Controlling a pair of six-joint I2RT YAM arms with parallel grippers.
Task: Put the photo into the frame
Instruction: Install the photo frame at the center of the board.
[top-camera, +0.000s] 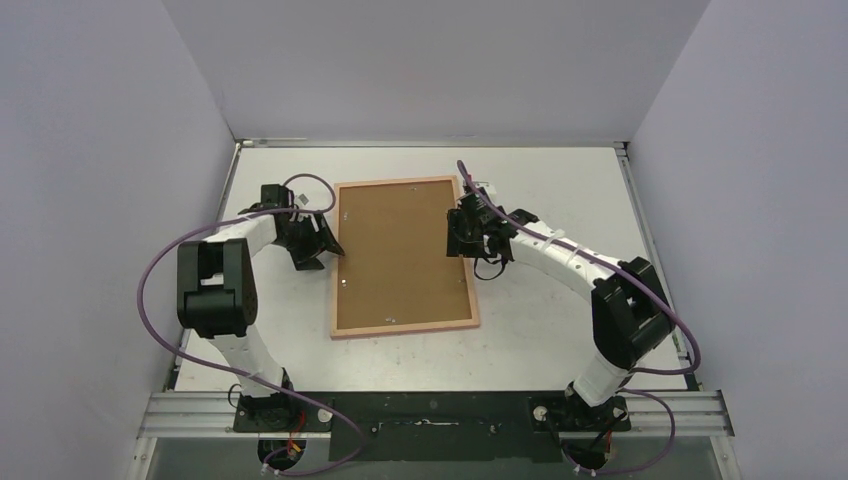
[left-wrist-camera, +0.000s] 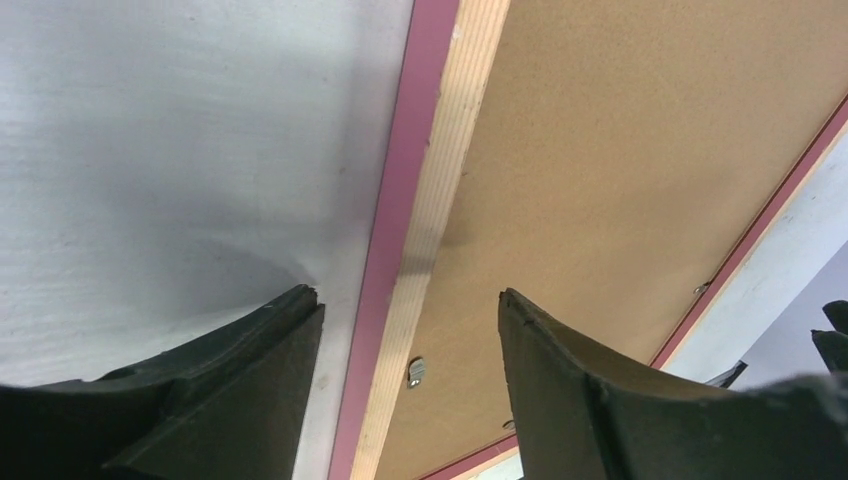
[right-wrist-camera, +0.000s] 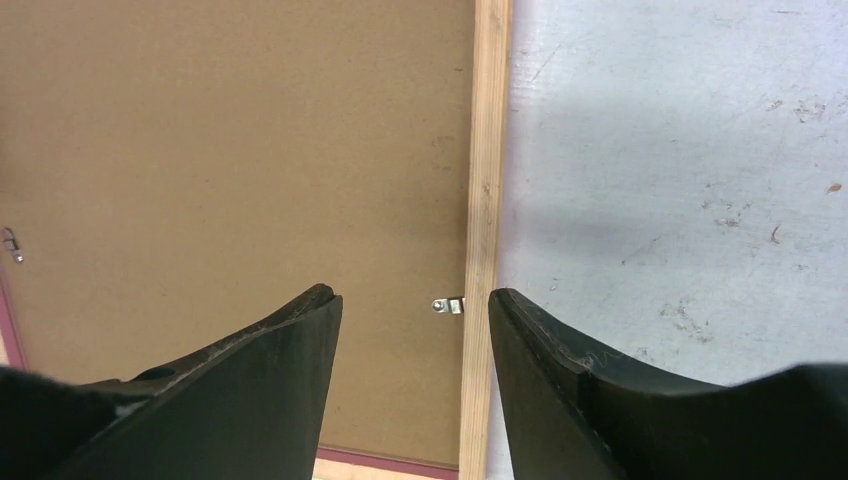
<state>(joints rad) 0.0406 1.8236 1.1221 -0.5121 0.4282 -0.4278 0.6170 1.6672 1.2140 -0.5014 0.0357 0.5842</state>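
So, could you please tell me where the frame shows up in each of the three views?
Top external: the frame lies back-up in the middle of the picture.
Left wrist: the frame shows mainly its left rail, slanting from top centre to the bottom edge.
Right wrist: the frame shows its right rail, vertical, just right of centre.
Shared landmark: the brown backing board inside the frame.
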